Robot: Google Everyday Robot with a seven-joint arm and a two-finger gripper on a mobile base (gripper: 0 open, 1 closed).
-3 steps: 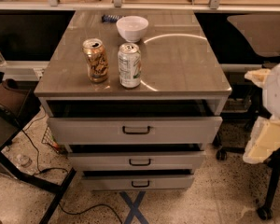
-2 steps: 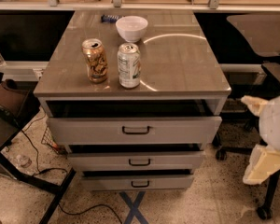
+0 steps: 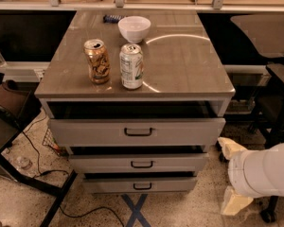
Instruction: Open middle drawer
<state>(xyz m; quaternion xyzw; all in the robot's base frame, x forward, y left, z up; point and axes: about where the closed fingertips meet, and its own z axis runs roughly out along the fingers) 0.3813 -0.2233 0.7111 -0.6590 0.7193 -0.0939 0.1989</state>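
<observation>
The middle drawer [image 3: 180, 163] is pale grey with a small black bar handle [image 3: 142, 164]. It is second of three in the cabinet and stands pulled out slightly, like the other two. My gripper [image 3: 231, 175] is low at the right, beside the cabinet's lower right corner and clear of the drawer. Its two cream fingers [image 3: 230, 147] point left and stand apart with nothing between them. It is right of the handle and a little below it.
The top drawer [image 3: 85, 132] and bottom drawer [image 3: 109, 185] frame the middle one. On the cabinet top [image 3: 189, 70] stand two cans [image 3: 131, 65] and a white bowl [image 3: 134, 28]. A dark chair [image 3: 9, 112] and cables are at the left, and a chair base [image 3: 270, 212] is at the right.
My gripper has moved down and to the left, from beside the cabinet top to beside the lower drawers. The drawers and cans have not moved.
</observation>
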